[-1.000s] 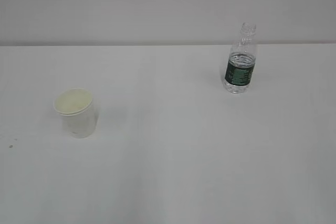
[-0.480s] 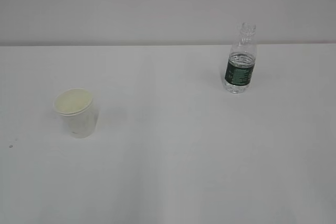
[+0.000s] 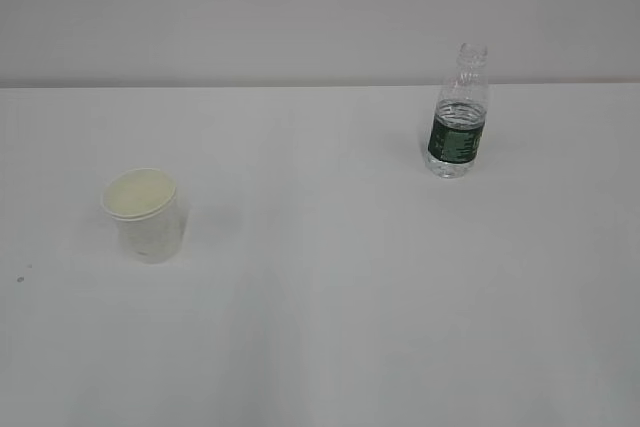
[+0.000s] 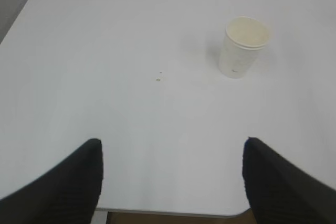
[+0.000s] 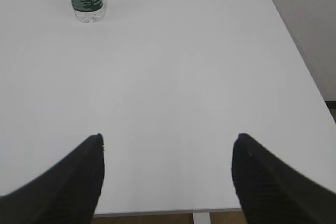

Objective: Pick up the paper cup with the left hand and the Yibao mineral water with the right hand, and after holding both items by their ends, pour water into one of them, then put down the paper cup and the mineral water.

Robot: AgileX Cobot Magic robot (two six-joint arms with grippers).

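You have the paper cup (image 3: 145, 215) upright at left of the exterior frame, the Yibao mineral water (image 3: 458, 117) upright at upper right, and the left hand (image 4: 170, 174) and right hand (image 5: 167, 171) both spread wide, holding nothing.

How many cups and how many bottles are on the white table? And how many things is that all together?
Paper cup: 1
Water bottle: 1
Total: 2 things on the table
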